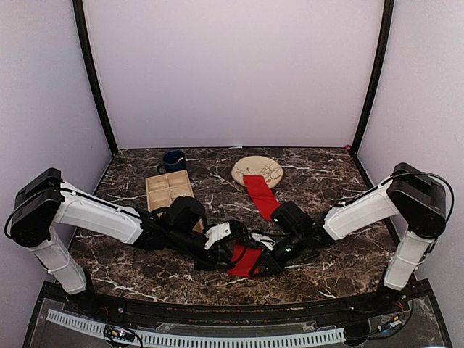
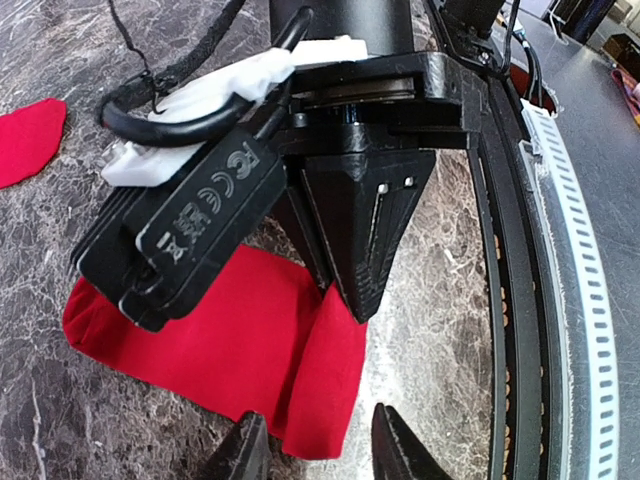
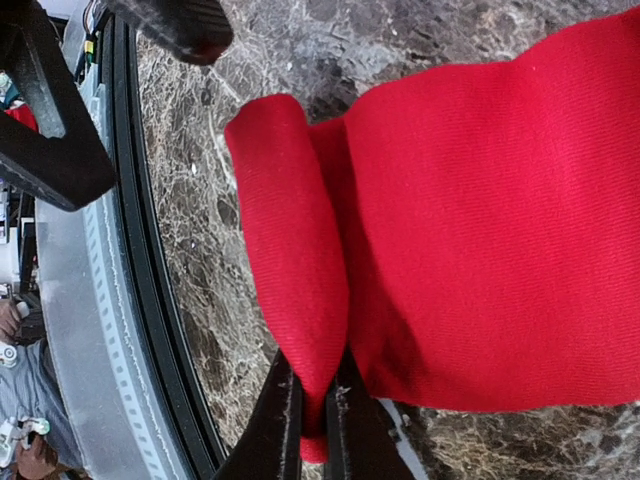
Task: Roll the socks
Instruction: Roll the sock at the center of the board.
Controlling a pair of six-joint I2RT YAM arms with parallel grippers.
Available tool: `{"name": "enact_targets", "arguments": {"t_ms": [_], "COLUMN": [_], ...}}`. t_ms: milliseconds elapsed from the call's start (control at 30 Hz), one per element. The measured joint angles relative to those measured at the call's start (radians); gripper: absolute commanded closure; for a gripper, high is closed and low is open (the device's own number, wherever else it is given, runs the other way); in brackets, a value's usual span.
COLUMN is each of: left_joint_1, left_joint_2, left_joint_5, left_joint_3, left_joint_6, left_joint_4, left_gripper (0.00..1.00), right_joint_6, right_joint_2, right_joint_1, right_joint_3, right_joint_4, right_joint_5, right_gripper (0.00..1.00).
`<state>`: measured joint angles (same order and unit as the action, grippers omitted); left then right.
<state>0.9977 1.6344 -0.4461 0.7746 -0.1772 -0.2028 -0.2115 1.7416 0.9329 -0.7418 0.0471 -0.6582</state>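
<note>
Top external: plate (image 1: 270, 167) under far sock (image 1: 261, 194)

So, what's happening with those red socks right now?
Right gripper shut on near sock, folded edge. Left gripper open over it. Other sock partly on plate. Nothing blocking.

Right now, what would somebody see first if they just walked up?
Probably the bright red sock near the table's front edge, its end folded over and pinched in the right arm's fingers. Next, a second red sock farther back, lying flat with one end on the beige plate.
</note>
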Motion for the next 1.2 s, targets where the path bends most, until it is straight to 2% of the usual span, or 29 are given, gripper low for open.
{"name": "enact_targets", "arguments": {"t_ms": [1200], "left_joint_1": [0.082], "left_joint_2": [0.135], "left_joint_5": [0.057], "left_joint_3": [0.094], "left_joint_6": [-0.115], "left_joint_4": [0.093], "left_gripper": [0.63], "right_joint_6": [-0.082], "right_joint_2": [0.012], "right_joint_1": [-0.011], "right_joint_3": [0.054], "right_joint_4": [0.08], "right_joint_5": [-0.059], "right_gripper": [1.0]}}
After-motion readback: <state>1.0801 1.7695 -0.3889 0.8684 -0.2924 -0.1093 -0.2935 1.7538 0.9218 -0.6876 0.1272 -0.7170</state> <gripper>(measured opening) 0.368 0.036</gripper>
